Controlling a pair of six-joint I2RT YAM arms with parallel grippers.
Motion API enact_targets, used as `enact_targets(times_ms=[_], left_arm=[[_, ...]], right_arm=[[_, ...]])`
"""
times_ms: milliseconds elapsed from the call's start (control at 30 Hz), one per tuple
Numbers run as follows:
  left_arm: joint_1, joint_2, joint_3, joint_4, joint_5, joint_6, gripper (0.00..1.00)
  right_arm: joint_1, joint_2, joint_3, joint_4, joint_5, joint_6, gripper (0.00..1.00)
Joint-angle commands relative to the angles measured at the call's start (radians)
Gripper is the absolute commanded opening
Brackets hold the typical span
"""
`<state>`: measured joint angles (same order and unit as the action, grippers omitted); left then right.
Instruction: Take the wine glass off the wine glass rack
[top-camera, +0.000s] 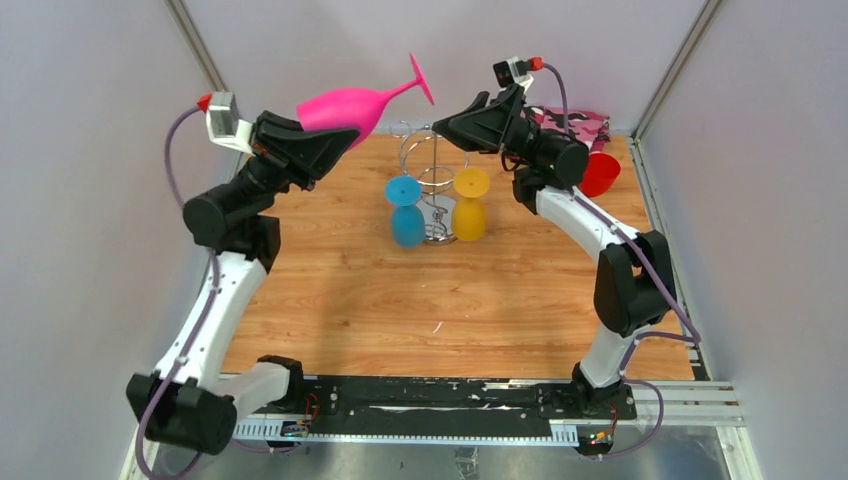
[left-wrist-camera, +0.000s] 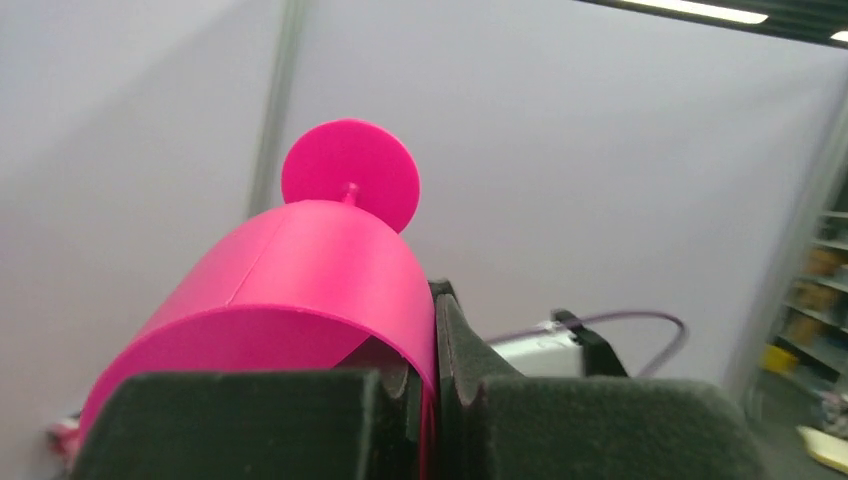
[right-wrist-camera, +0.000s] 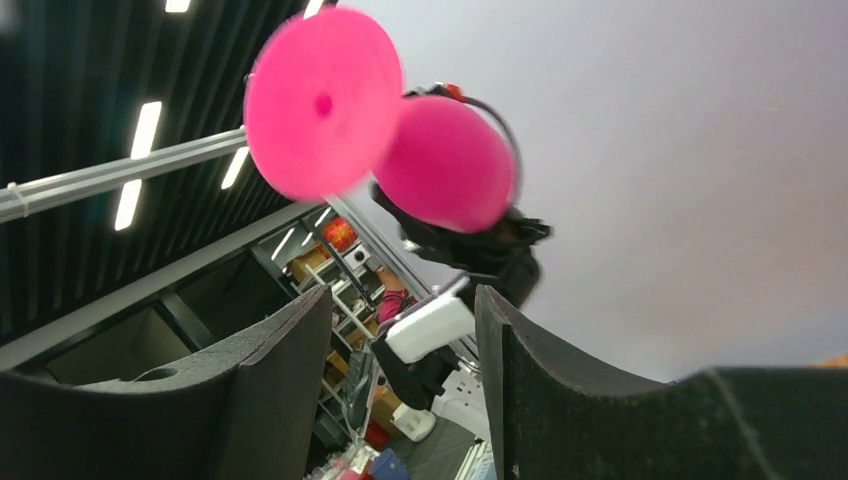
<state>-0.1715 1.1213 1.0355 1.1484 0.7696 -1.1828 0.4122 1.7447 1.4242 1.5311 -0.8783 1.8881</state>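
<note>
My left gripper (top-camera: 330, 140) is shut on the rim of a pink wine glass (top-camera: 345, 108) and holds it high and tilted, foot (top-camera: 422, 78) pointing up and right. In the left wrist view the bowl wall (left-wrist-camera: 310, 270) is pinched between the pads (left-wrist-camera: 437, 400). The chrome wine glass rack (top-camera: 418, 145) stands below at the table's far middle. A blue glass (top-camera: 406, 215) and a yellow glass (top-camera: 469, 210) sit upside down on either side of its pole. My right gripper (top-camera: 445, 122) is open and empty just right of the pink foot, which shows in its view (right-wrist-camera: 322, 100) above the jaws (right-wrist-camera: 405, 330).
A red cup (top-camera: 600, 175) and a pink patterned cloth (top-camera: 582, 124) lie at the far right behind the right arm. White walls close in the wooden table (top-camera: 400, 320) at the back and both sides.
</note>
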Motion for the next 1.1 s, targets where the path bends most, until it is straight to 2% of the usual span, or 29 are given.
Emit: enact_targets(times_ms=[0, 100, 133, 167, 333, 433, 567, 633, 733, 867, 1067], left_arm=[[0.006, -0.124, 0.211, -0.807, -0.257, 0.48, 0.0], [0.006, -0.109, 0.396, -1.193, -0.454, 0.681, 0.0], [0.006, -0.087, 0.485, -1.356, -0.556, 0.722, 0.0], [0.006, -0.056, 0.542, -1.453, -0.626, 0.753, 0.0], [0.006, 0.125, 0.831, -1.817, -0.959, 0.842, 0.0], [0.006, 0.276, 1.046, -1.985, -1.052, 0.884, 0.0], [0.012, 0.473, 1.282, -2.143, -1.059, 0.923, 0.0], [0.033, 0.527, 1.311, -2.165, -0.995, 0.915, 0.0], [0.058, 0.576, 1.285, -2.166, -0.92, 0.904, 0.0], [0.058, 0.623, 1.258, -2.165, -0.894, 0.909, 0.0], [0.061, 0.705, 1.26, -2.167, -0.765, 0.927, 0.0]], right_arm=[[-0.052, -0.028, -0.066, 0.064, 0.0, -0.001, 0.59], [-0.098, -0.071, -0.103, 0.062, -0.004, -0.017, 0.58], [-0.116, -0.086, -0.111, 0.056, -0.008, -0.023, 0.58], [-0.132, -0.104, -0.119, 0.043, -0.015, -0.031, 0.58], [-0.211, -0.219, -0.176, -0.144, -0.073, -0.174, 0.57], [-0.246, -0.303, -0.189, -0.366, -0.113, -0.341, 0.57], [-0.263, -0.436, -0.149, -0.847, -0.126, -0.704, 0.57], [-0.265, -0.501, -0.093, -1.152, -0.058, -0.984, 0.57], [-0.266, -0.581, -0.013, -1.502, 0.063, -1.228, 0.6], [-0.27, -0.634, 0.04, -1.7, 0.196, -1.378, 0.63], [-0.27, -0.655, 0.065, -1.83, 0.346, -1.485, 0.63]])
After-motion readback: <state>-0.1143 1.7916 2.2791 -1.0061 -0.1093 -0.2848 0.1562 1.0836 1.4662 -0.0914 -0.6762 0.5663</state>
